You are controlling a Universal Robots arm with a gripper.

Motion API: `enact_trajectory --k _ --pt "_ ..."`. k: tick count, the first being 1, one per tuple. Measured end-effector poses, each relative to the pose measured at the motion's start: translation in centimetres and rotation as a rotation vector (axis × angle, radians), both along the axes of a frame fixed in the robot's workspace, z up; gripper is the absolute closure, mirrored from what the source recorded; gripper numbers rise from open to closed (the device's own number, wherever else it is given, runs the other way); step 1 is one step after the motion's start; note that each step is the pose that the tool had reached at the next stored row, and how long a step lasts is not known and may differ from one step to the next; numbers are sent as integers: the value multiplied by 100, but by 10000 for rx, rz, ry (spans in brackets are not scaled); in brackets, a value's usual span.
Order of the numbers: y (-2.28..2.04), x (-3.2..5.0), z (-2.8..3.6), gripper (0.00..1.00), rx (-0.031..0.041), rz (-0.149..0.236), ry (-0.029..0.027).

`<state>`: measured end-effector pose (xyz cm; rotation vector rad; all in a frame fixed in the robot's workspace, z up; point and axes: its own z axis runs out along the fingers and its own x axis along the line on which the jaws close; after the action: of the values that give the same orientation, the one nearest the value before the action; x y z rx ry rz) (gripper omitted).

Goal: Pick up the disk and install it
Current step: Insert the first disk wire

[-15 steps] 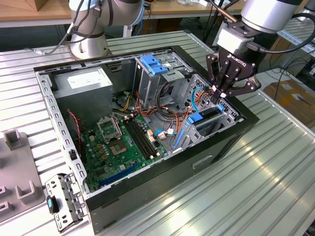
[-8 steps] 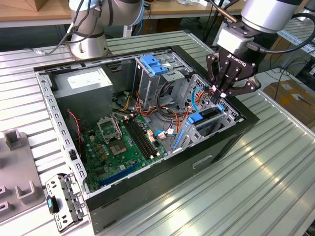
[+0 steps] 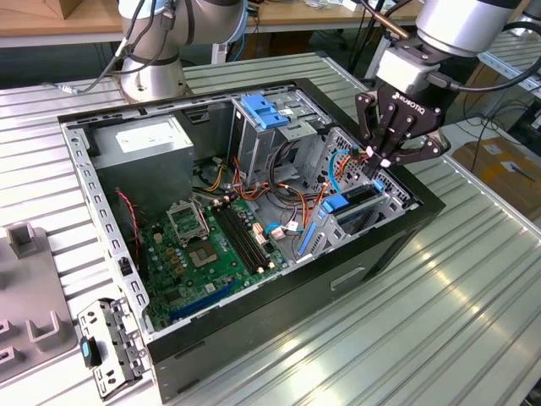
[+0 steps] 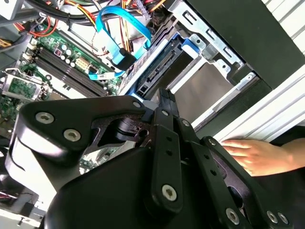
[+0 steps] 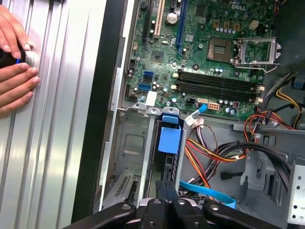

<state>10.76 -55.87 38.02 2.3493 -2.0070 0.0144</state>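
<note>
An open computer case lies on the ribbed metal bench, its green motherboard facing up. The gripper hangs over the drive bay at the case's end toward the exterior view's right, its jaws drawn close together at the top edge of the blue-railed disk standing in that bay. A perforated metal bracket with a small blue clip lies on the bench beside the case's near corner, toward the exterior view's left.

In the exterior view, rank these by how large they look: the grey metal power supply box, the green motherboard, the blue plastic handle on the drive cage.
1. Green motherboard, largest.
2. Grey metal power supply box.
3. Blue plastic handle on the drive cage, smallest.
</note>
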Motion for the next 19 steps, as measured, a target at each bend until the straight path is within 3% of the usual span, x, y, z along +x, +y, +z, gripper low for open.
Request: enact_trajectory --k 3,7,10,19 --pt "4 5 13 89 -3 103 0" --pt "12 5 114 89 -6 107 0" --pt "19 23 119 89 -3 113 11" --pt "77 226 113 89 -4 347 22"
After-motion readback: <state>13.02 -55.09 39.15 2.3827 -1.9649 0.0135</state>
